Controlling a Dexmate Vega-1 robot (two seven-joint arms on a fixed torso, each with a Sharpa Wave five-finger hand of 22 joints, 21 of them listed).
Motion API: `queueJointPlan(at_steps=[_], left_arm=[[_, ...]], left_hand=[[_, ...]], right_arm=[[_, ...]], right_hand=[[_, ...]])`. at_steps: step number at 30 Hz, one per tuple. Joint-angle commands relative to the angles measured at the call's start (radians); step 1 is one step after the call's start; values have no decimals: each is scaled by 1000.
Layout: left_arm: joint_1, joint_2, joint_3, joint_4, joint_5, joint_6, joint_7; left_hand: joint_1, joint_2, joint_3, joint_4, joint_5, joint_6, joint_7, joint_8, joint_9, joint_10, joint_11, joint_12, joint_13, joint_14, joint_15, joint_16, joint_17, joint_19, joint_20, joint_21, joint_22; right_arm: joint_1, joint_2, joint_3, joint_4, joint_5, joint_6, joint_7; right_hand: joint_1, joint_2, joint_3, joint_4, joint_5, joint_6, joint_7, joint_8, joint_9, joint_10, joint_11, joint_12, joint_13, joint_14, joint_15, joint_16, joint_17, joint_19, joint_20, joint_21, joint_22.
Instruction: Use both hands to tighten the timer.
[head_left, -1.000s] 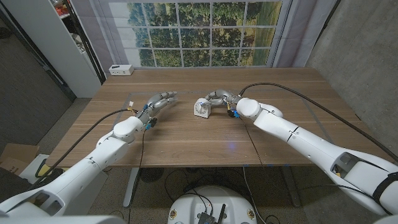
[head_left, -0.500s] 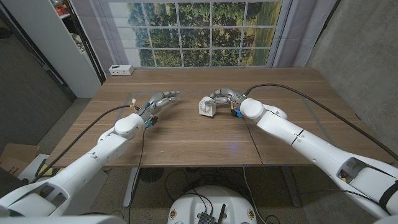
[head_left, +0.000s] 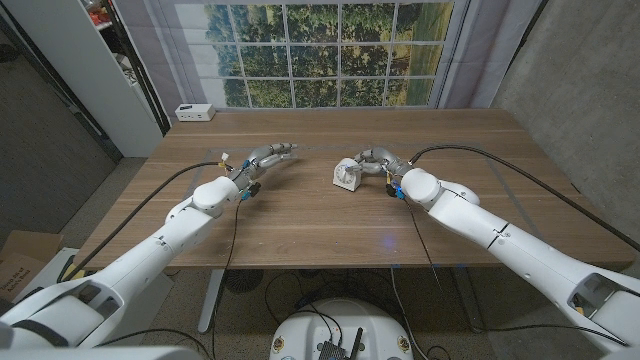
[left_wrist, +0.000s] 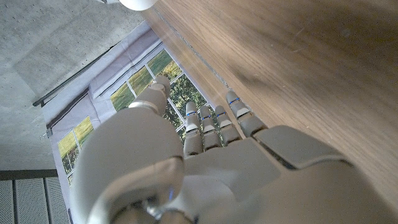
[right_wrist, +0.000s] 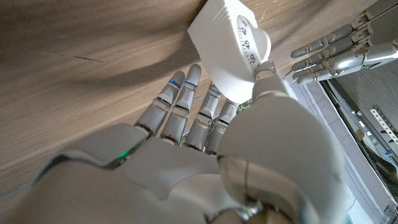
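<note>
Head view: right robot hand (head_left: 372, 160) grips the timer (head_left: 347, 174).

Wooden table (head_left: 330, 215)
It carried a white timer (head_left: 347, 175) near the middle and a white box (head_left: 194, 113) at its far left corner.

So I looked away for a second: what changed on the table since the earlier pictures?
The right hand, holding the white timer, carried it to the robot's right and a little farther across the wooden table. The left hand crept forward, open. The white box at the far edge stayed.
</note>
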Motion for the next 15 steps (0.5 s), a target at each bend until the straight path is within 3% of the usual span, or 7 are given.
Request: queueJointPlan(at_steps=[1,5,8,11,12,14,15], left_arm=[[29,18,5,-103,41,67,73],[46,27,2,-130,48,84,96],[64,39,-2,-157,60,97,118],[82,48,-8,-181,63,108,137],[87,51,-10,-190,65,113,142],[96,57,-12,-205,69,120,152],[100,59,-12,-211,71,121,154]], left_hand=[[7,0,-4,2,3,9,0,7,1,3,0,4,4,3,-2,1,0,4,1,0,5],[7,-1,-6,2,3,10,-2,6,2,2,0,4,4,3,-2,1,0,4,1,-1,5],[8,-1,-7,2,3,8,-5,5,2,3,1,4,5,3,-2,1,0,3,3,-2,5],[7,-2,-9,2,3,8,-5,5,2,2,0,4,5,3,-3,1,0,3,3,-3,5],[7,-2,-9,2,3,8,-5,5,2,2,0,4,5,3,-3,1,0,3,4,-3,5],[7,-3,-10,2,2,6,-5,4,2,2,0,4,5,3,-3,1,0,2,6,-4,5],[7,-3,-10,2,2,7,-5,4,2,1,0,4,5,3,-2,1,0,2,6,-4,5]], right_arm=[[16,-149,7,-91,25,-2,180],[57,-190,-8,-112,21,-15,281],[87,-220,-22,-123,13,-14,357],[103,-244,-28,-133,-4,2,401],[109,-253,-30,-136,-15,14,414],[121,-271,-37,-142,-50,35,435],[128,-278,-40,-143,-68,47,445]], right_hand=[[-45,-16,-18,7,3,-74,10,-51,-19,-105,16,-51,-25,-46,-149,-16,15,-19,17,-10,2],[-66,-23,-30,11,6,-145,15,-103,-46,-187,38,-102,-45,-117,-137,-34,28,-54,33,-21,2],[-80,-28,-37,12,9,-205,-10,-145,-69,-264,42,-151,-60,-175,-122,-49,35,-76,43,-24,2],[-86,-36,-43,10,12,-264,25,-178,-84,-256,42,-162,-69,-220,-110,-63,37,-99,53,-28,2],[-83,-31,-41,6,17,-284,26,-194,-99,-354,62,-210,-83,-236,-107,-68,39,-106,58,-24,2],[-86,-37,-45,3,21,-356,-7,-222,-117,-426,55,-253,-92,-288,-93,-90,36,-132,57,-28,2],[-82,-35,-43,0,23,-392,8,-230,-124,-450,54,-267,-94,-308,-89,-96,36,-137,56,-27,2]])
